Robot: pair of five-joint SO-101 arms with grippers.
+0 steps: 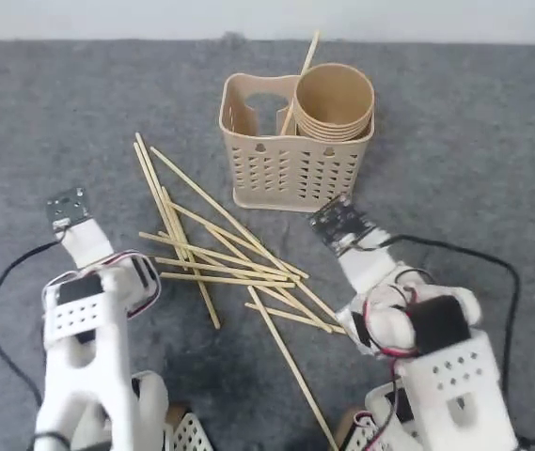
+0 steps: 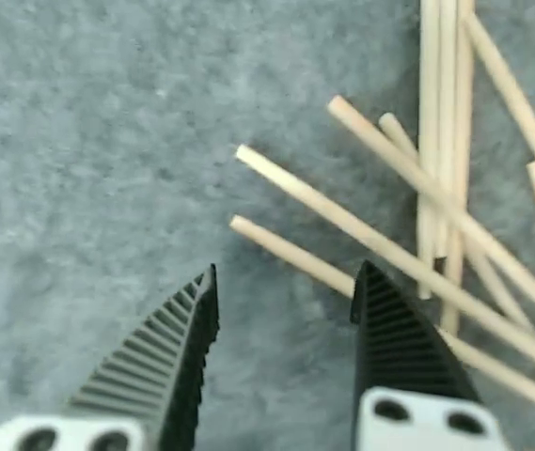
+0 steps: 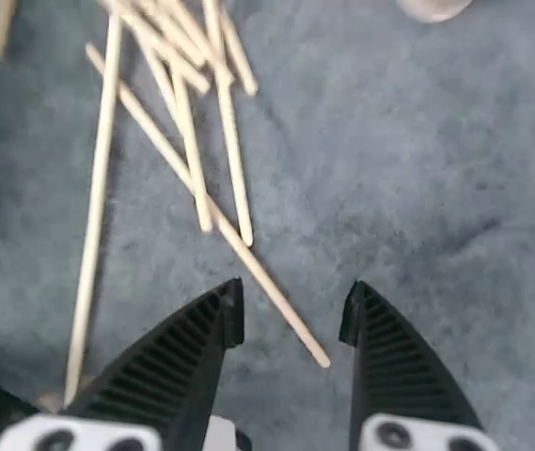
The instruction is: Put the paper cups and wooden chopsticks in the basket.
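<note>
A beige basket stands at the back of the grey mat. Stacked paper cups sit in its right compartment, and one chopstick leans upright beside them. Several wooden chopsticks lie scattered in front of the basket. My left gripper hangs open over the mat, with chopstick ends just beyond its fingertips and one running under a finger. My right gripper is open as well, higher over the mat. The near end of one chopstick lies below its fingers.
The left arm stands at the front left and the right arm at the front right, each trailing a black cable. The basket's left compartment holds only the leaning chopstick. Bare mat lies left and right of the pile.
</note>
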